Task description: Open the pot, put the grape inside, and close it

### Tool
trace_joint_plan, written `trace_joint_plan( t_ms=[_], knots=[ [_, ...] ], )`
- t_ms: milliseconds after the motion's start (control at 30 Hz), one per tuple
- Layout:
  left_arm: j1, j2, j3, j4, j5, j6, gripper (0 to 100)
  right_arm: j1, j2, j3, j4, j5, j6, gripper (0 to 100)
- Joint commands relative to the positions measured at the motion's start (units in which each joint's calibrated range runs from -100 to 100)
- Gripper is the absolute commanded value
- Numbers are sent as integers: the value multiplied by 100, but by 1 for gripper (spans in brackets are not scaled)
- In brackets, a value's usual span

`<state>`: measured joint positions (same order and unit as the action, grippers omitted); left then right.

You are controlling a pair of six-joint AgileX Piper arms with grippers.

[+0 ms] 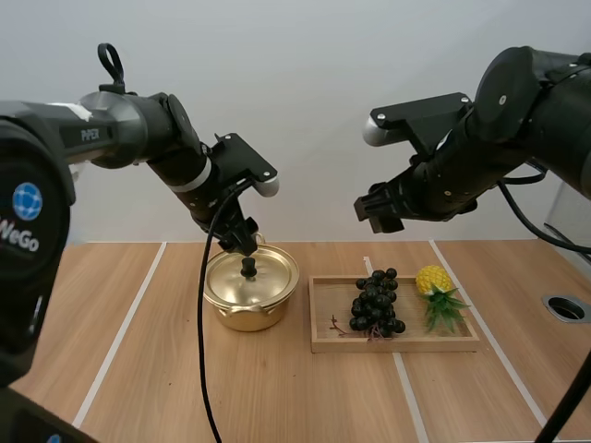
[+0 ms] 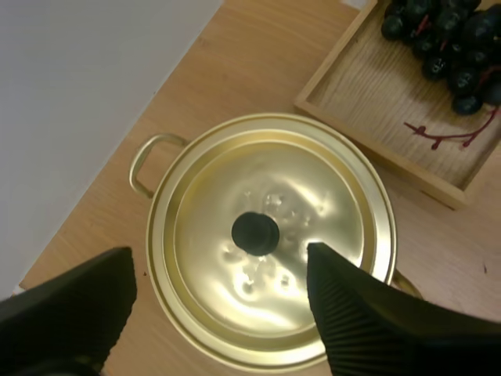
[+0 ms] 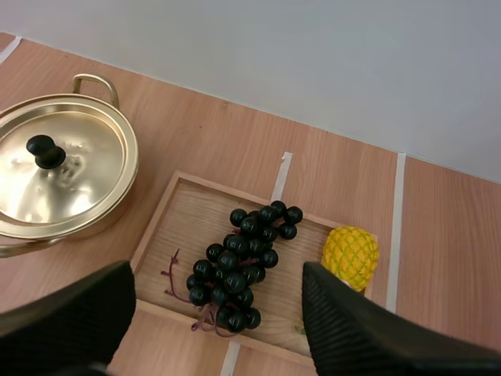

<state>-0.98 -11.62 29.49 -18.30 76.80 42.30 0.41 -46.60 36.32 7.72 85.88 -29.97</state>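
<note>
My left fingers stand wide, lid knob of the pot centred between them, just below. Right fingers wide too, high over grapes in the tray.

Printed in small white letters on the dark grey upper link of the left arm: "PiPER". Lower, on the large black rounded housing at the near left: a round blue globe emblem, and under it white lettering, "WeGo", partly cut off.
</note>
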Motion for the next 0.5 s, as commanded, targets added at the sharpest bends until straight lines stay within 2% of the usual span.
trace_joint_plan(
  t_ms=[0, 300, 467],
  knots=[
    [-16, 311, -367, -91, 498, 114, 100, -18, -29, -43, 49, 44, -59, 100],
    [-39, 1232, -1191, 28, 1527, 299, 100, -18, -29, -43, 49, 61, -151, 100],
    [-86, 1522, -1412, 193, 1656, 334, 100, -18, -29, -43, 49, 61, -160, 100]
  ],
)
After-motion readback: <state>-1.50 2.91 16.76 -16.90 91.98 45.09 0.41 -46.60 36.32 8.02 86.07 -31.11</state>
